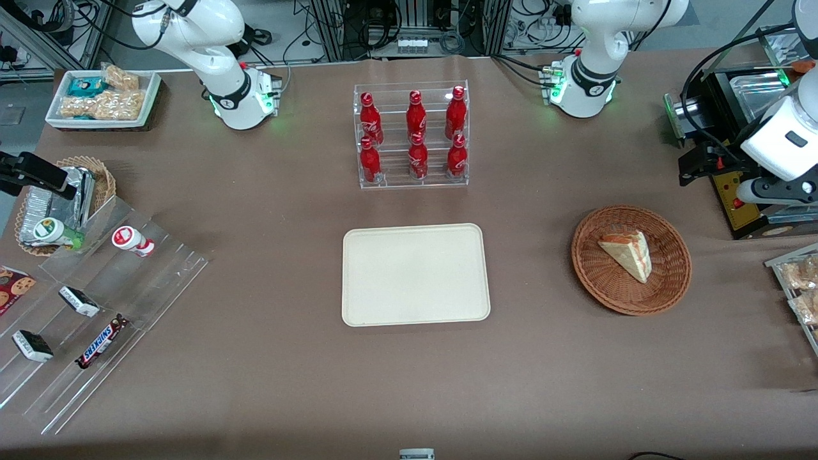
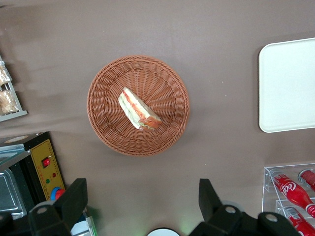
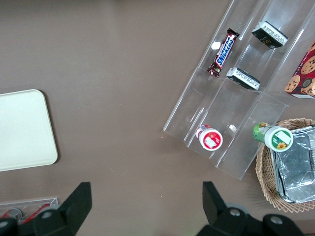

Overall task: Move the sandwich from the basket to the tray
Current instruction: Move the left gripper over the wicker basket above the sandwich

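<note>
The sandwich (image 1: 629, 254), a pale wedge with red-orange and green filling, lies in the round reddish-brown basket (image 1: 601, 281) toward the working arm's end of the table. The flat cream tray (image 1: 415, 275) lies bare at mid-table, beside the basket. My left gripper (image 1: 693, 167) hangs high above the table, farther from the front camera than the basket, next to a black appliance. In the left wrist view the gripper (image 2: 142, 201) is open and empty, with the sandwich (image 2: 139, 109) in the basket (image 2: 106, 123) well below it and the tray (image 2: 290, 83) off to the side.
A clear rack of red bottles (image 1: 412, 134) stands farther back than the tray. A black appliance with a yellow panel (image 1: 735, 198) and a snack rack (image 1: 799, 287) sit near the basket. A clear stepped display (image 1: 96, 306), a tan basket of foil packets (image 1: 57, 198) and a white snack bin (image 1: 102, 99) are at the parked arm's end.
</note>
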Robot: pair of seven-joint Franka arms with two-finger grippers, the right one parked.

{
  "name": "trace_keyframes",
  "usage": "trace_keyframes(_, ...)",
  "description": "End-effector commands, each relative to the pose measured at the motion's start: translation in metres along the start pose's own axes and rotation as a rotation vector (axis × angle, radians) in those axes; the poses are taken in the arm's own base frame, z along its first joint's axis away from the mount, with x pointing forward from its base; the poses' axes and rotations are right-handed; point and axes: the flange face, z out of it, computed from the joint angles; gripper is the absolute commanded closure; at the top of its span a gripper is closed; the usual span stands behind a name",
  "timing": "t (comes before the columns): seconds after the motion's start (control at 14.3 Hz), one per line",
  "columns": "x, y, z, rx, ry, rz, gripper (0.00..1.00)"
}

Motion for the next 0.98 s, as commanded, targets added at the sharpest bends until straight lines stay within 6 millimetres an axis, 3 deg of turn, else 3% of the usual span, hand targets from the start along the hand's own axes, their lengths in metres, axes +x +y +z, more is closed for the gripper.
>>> trace_keyframes(0.0,-0.006,-0.001,-0.007,0.005,0.001,-0.009,0.0)
trace_keyframes(0.56,-0.004,0.009,-0.002,0.006,-0.01,0.008,0.0)
trace_keyframes(0.91,0.002,0.001,0.021,-0.002,-0.071,-0.017,0.0)
